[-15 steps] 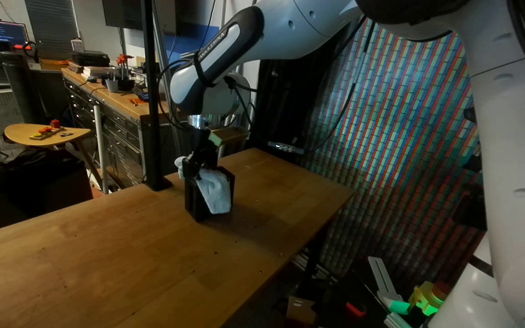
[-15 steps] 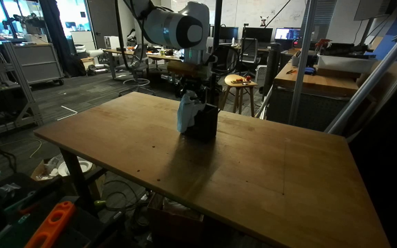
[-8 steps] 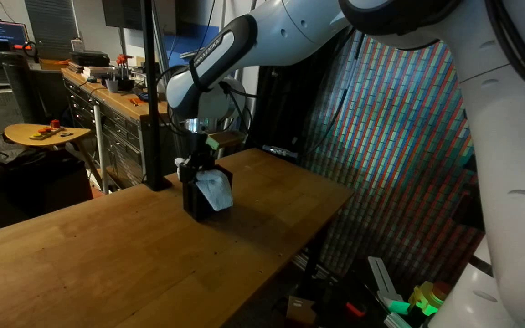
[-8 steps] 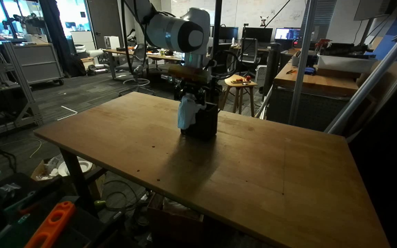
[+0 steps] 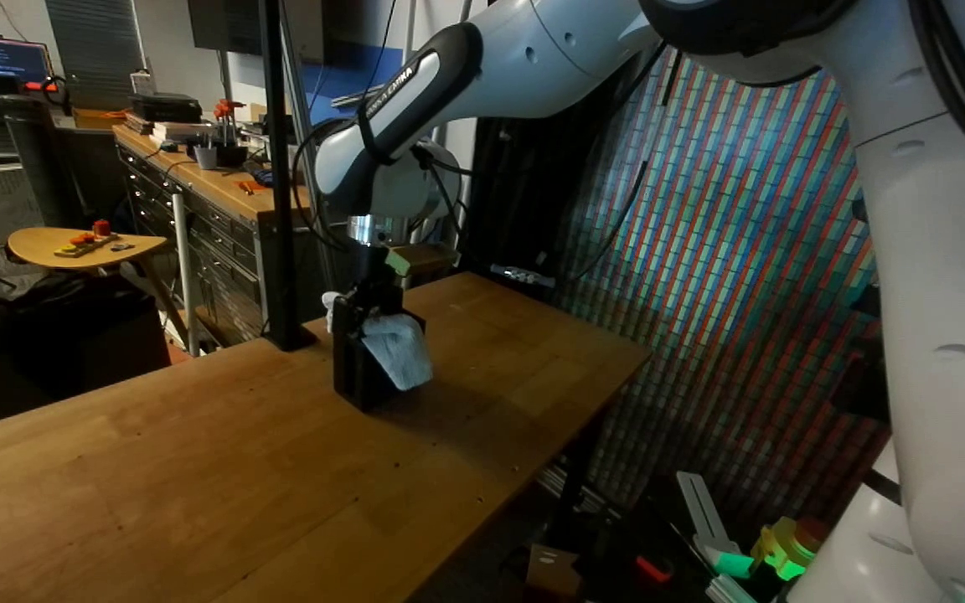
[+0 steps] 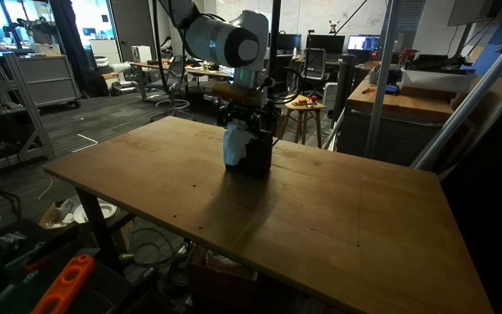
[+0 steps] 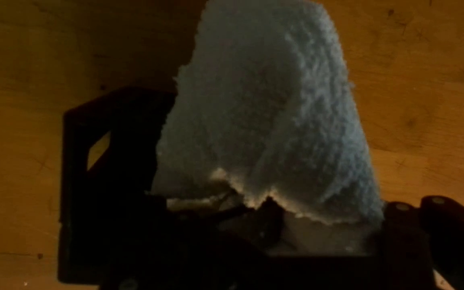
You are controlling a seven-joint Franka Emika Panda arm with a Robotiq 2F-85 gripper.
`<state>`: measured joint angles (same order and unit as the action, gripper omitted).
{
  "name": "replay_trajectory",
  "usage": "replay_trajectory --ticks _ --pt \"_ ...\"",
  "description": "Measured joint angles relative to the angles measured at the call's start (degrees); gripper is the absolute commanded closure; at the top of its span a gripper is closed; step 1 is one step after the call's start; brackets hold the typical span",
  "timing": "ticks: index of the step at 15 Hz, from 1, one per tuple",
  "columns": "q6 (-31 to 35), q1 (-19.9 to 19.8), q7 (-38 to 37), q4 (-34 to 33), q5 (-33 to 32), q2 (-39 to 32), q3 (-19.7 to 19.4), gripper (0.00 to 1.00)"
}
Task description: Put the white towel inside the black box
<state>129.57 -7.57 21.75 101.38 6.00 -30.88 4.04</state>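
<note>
The black box (image 5: 350, 368) stands upright on the wooden table (image 5: 198, 469), its interior too dark or covered for its contents to be fully verified. The white towel (image 5: 399, 350) lies over the mouth of the black box and hangs down the outside of one wall, its lower hem near the foot of that wall; in an exterior view a smaller pale corner of the towel (image 5: 329, 306) shows at the opposite side of the rim. How much cloth lies below the rim cannot be determined. Lower than the black box in an exterior view, below the table edge, a cardboard box (image 6: 220, 283) contains translucent wrapping (image 6: 230, 264), and a carton (image 6: 49, 213) well to the left of the black box contains white round pieces (image 6: 109, 211). Condition of the towel: pale blue-grey in both exterior views, nubbly in pile, with a broad lengthwise fold; in the wrist view it is widest and most rumpled at the mouth of the black box, narrowing outward. The gripper (image 5: 370, 303) is at the mouth of the black box, close against the bunched cloth, its tips hidden by fabric and shadow; its fingers are partly spread and opening, letting go of the towel
</note>
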Motion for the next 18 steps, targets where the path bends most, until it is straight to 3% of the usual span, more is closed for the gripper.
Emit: replay_trajectory --ticks 5,9,10,11,18 --pt "-3.8 0.9 0.6 4.2 -0.2 6.9 0.8 0.01" --pt "-9.3 4.1 -0.1 6.5 -0.2 13.0 2.3 0.0" --pt "-10.3 5.2 -0.6 6.9 -0.2 14.3 2.6 0.25" --pt "-11.3 6.2 -1.3 7.1 -0.2 15.5 2.8 0.25" --pt "-14.2 11.8 -6.0 7.1 -1.4 19.0 3.5 0.8"
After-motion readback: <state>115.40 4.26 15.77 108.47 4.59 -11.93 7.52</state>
